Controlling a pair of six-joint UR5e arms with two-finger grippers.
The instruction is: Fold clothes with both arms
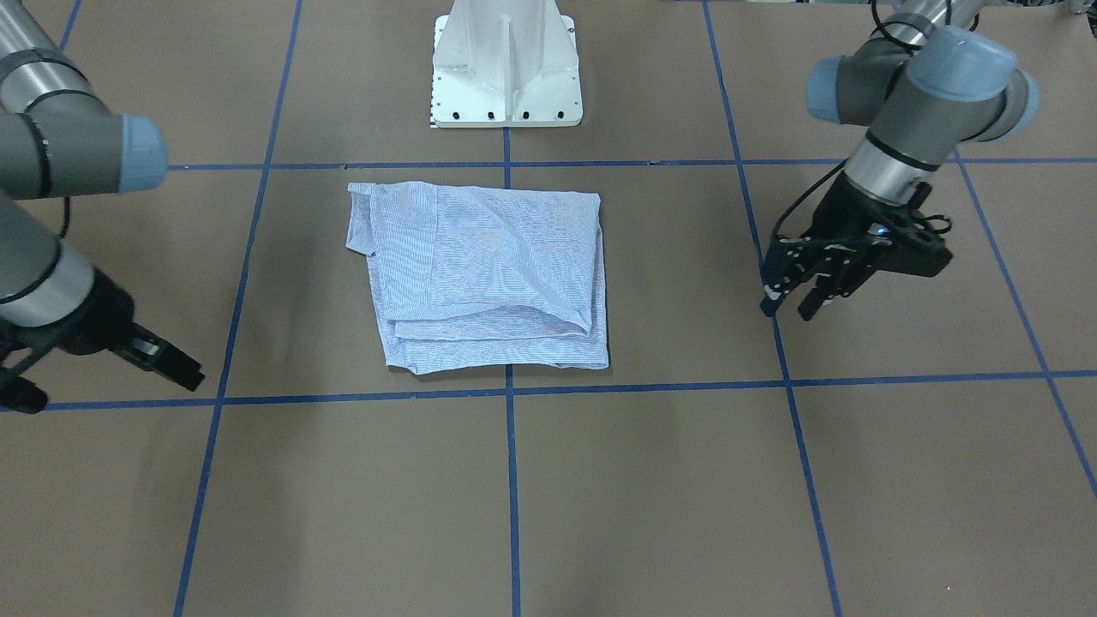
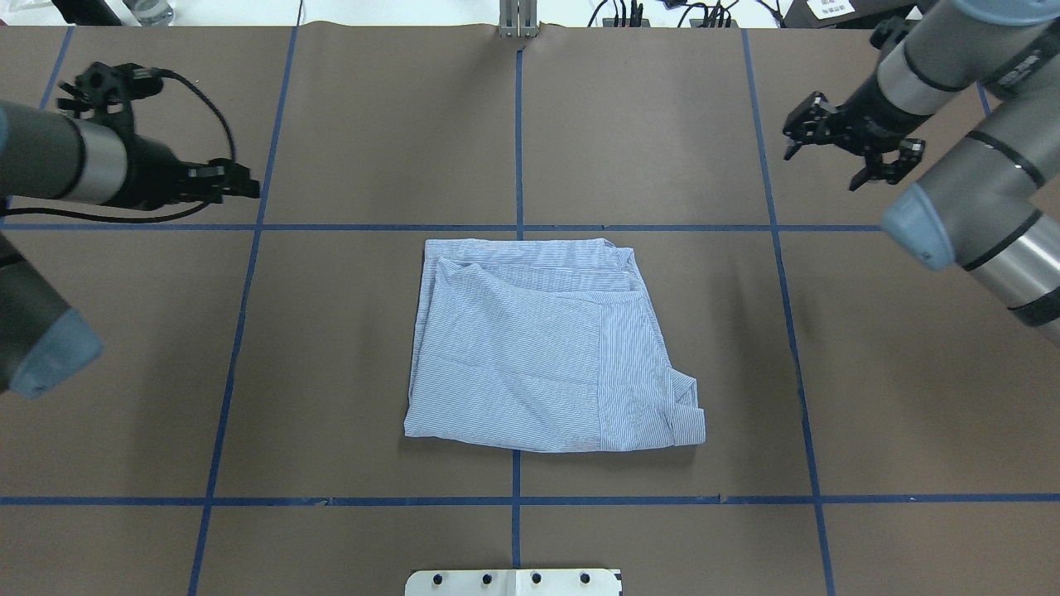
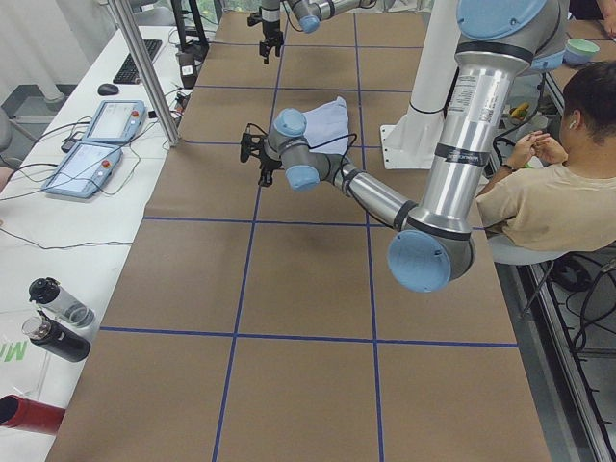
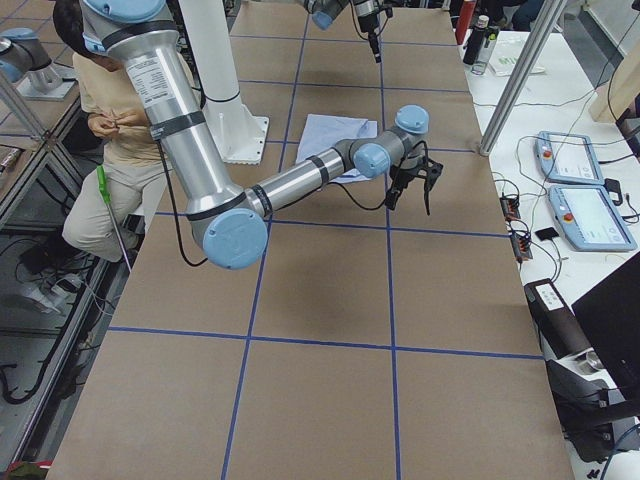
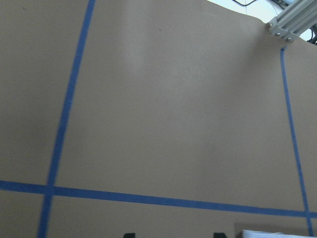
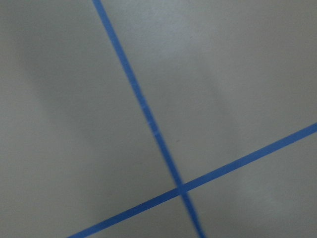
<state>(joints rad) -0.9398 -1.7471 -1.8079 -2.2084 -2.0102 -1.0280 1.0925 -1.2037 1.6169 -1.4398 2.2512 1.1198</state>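
Overhead, folded shirt (image 2: 546,348) lies whole, mid-bench (image 2: 331,124); L wrist view catches only its edge. L fingers (image 1: 771,296), R fingers (image 2: 799,128) spread, empty, well clear.

We see the shirt (image 2: 538,348) as thin woven cloth, matt and softly creased. Beneath and all round it, we read the table cover (image 2: 373,124) as matt brown paper, crossed by smoother blue tape (image 2: 519,149). To either side of the shirt, the left arm (image 1: 891,163) and right arm (image 1: 34,274) show satin grey metal tubes with smooth pale blue caps. The left gripper (image 1: 788,308) looks matt black. Behind the shirt, the pedestal (image 1: 507,68) is glossy white.
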